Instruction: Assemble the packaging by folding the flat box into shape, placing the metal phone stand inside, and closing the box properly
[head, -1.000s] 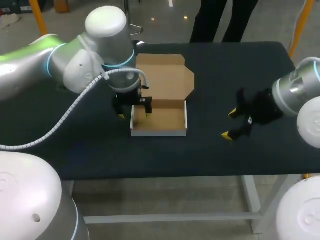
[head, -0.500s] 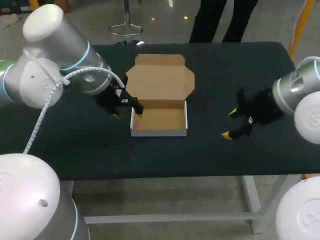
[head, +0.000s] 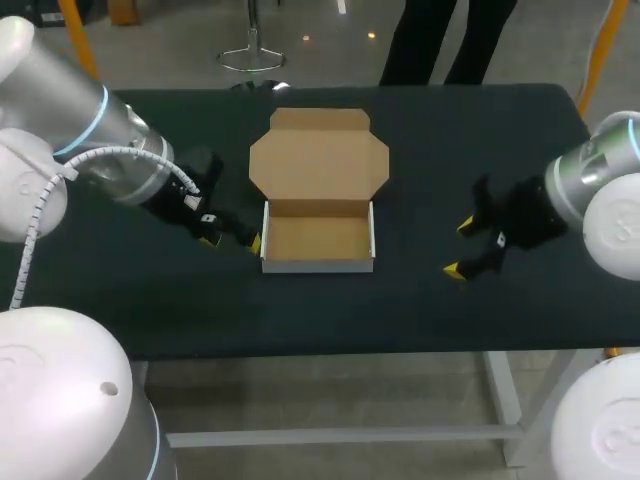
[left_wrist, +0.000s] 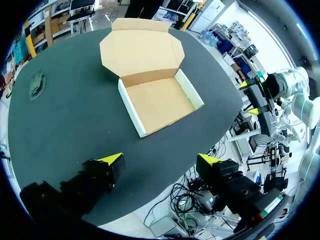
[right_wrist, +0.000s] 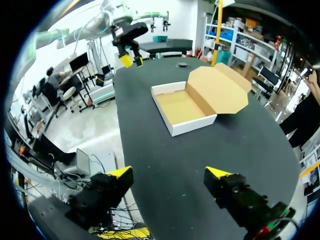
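The cardboard box (head: 318, 242) stands folded into a shallow tray in the middle of the table, its lid flap (head: 318, 158) lying open and flat behind it. Nothing is inside the tray (left_wrist: 159, 102). My left gripper (head: 232, 241) is open just off the tray's left wall, touching nothing. The left wrist view has its gripper (left_wrist: 160, 160) set back from the box with bare table between. My right gripper (head: 460, 248) is open well to the right of the box (right_wrist: 182, 107), also empty. A small dark flat object (left_wrist: 36, 84), possibly the phone stand, lies far left of the lid.
The black table (head: 430, 130) carries the box and that small dark object (right_wrist: 182, 64) beyond the lid (right_wrist: 220, 87). From the right wrist view my left gripper (right_wrist: 129, 59) shows past the box. The table's front edge runs well below both grippers.
My left gripper has pulled back from the tray's left wall and swung out to the left, the arm sweeping left with it. The right arm and the box have not moved.
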